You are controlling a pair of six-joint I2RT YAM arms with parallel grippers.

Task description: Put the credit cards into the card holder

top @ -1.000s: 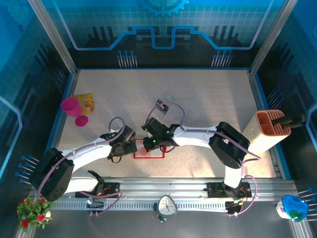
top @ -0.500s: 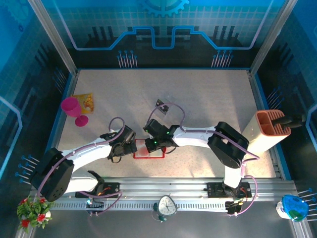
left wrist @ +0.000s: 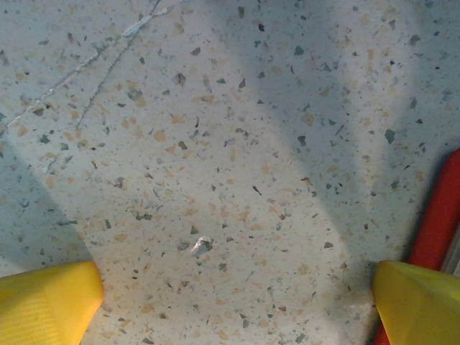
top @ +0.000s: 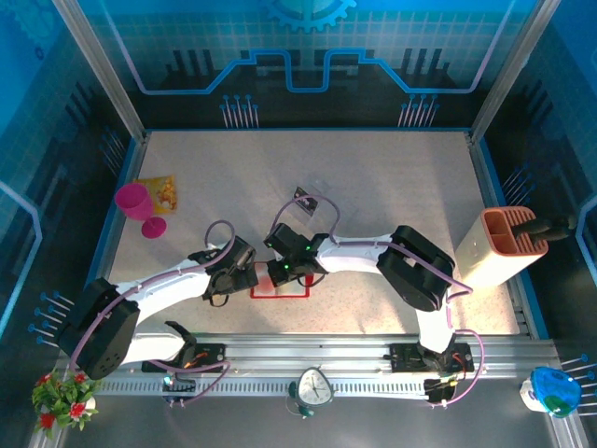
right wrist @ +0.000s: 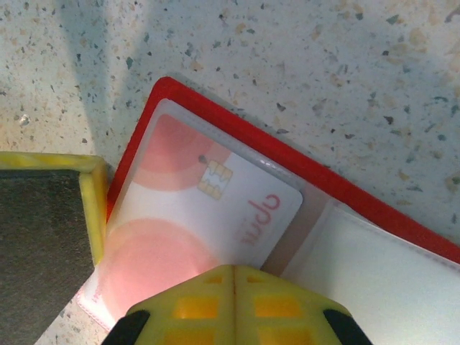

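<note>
The red card holder [top: 293, 289] lies open on the table between both grippers. In the right wrist view its red rim [right wrist: 237, 133] frames pale pockets, and a white credit card [right wrist: 208, 208] with pink circles and a chip lies flat in the left pocket. My right gripper [right wrist: 233, 287] is shut, fingertips together over the card's near edge, not clamped on it. My left gripper [left wrist: 233, 309] is open over bare table, its right finger [left wrist: 420, 302] at the holder's red edge [left wrist: 438, 215]. A second, dark credit card [top: 304, 198] lies on the table farther back.
A pink cup [top: 135, 201] and a yellow-orange packet [top: 160, 191] sit at the far left. An orange-brown two-slot rack [top: 508, 245] stands at the right edge. A clear sleeve [top: 319, 186] lies beside the dark card. The left gripper's finger [right wrist: 43, 223] presses the holder's left edge.
The right arm's elbow has swung slightly left and its gripper has crept a little left over the holder. The left arm has stayed still.
</note>
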